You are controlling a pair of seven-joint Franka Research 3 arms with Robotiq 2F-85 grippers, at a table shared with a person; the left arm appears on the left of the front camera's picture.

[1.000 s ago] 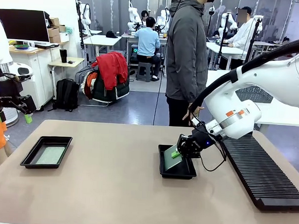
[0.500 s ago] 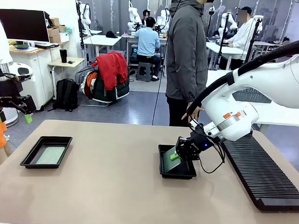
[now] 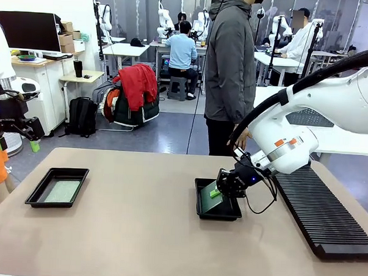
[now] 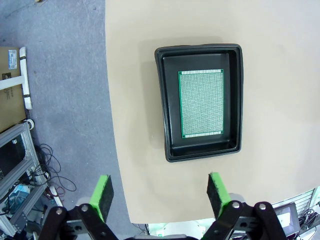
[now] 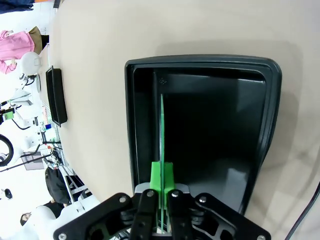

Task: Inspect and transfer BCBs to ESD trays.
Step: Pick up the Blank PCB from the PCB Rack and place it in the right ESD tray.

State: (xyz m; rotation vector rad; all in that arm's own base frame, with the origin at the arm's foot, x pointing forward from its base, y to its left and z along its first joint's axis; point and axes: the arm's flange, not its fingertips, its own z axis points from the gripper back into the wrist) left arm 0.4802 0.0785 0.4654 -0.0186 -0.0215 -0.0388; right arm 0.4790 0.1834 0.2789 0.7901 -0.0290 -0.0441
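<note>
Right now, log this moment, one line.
right gripper: shut on held BCB in right tray | left gripper: open | left tray: second BCB flat

bcb (image 4: 201, 103) flat in tray (image 4: 161, 100), second bcb (image 3: 212, 199) tilted

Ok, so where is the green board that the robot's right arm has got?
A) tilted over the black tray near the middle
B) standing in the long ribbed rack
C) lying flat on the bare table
A: the right end effector is shut on the green board, holding it at a slant over the black tray.
</note>
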